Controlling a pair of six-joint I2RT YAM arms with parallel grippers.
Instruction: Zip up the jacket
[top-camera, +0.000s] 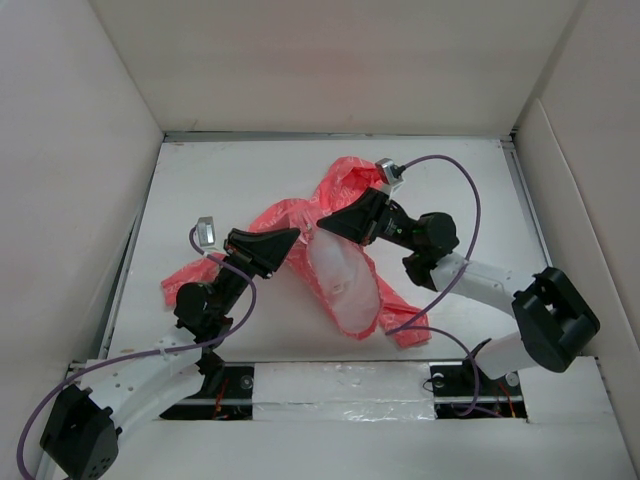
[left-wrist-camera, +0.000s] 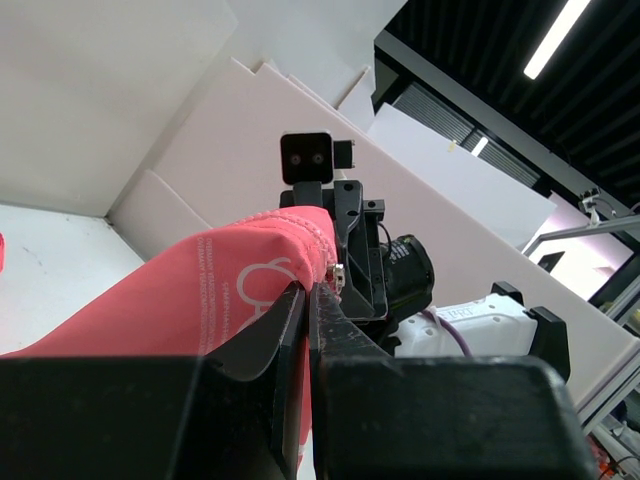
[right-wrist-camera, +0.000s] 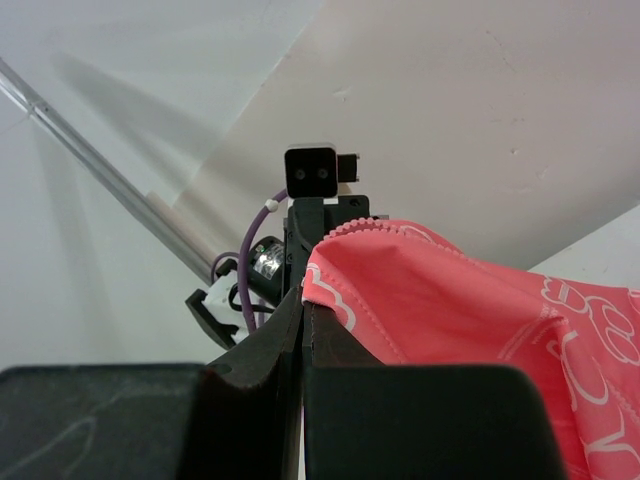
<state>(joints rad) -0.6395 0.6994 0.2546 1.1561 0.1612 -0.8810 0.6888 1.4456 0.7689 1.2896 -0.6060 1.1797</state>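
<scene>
White table (top-camera: 220, 180), walled enclosure: coral jacket (top-camera: 345, 285), pale lining exposed.
Left gripper (top-camera: 296, 236) and right gripper (top-camera: 321, 225): jaws both pinching jacket edge.

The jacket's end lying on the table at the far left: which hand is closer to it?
Left. The left hand pinches the jacket just right of that end; the right hand pinches the fabric farther right, beyond the left one.

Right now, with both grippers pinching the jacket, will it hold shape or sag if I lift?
Likely floppy: the jacket drapes and bunches between the left gripper and right gripper. Probably light: thin fabric hangs from two small pinches. It may slip; only edges look gripped.
</scene>
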